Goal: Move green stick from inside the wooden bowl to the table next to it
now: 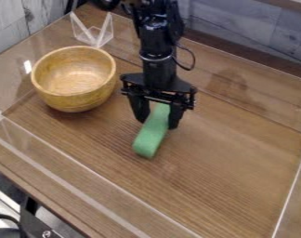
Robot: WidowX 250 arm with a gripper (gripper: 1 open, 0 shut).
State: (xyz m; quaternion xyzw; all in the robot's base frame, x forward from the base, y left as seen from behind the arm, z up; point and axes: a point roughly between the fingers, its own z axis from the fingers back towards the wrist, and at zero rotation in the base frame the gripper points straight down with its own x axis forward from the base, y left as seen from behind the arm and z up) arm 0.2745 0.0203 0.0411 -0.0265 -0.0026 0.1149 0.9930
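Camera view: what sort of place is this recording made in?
Probably a lab tabletop rig: a wood-grain table fenced by a low clear plastic rim, with only a wooden bowl and green stick as props.

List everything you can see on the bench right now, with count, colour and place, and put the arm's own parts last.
green stick: one, bright green, lying on the table to the right of the bowl, its upper end between the gripper's fingers.
wooden bowl: one, light tan, upper left of the table, nothing in it.
table: one, brown wood grain, fills most of the view.
clear plastic rim: one, transparent, runs along the table's edges.
grey plank wall: one, grey, behind the table at upper right.
arm: one, black, coming down from the top centre.
gripper: one, black, pointing down over the stick's upper end, jaws open.
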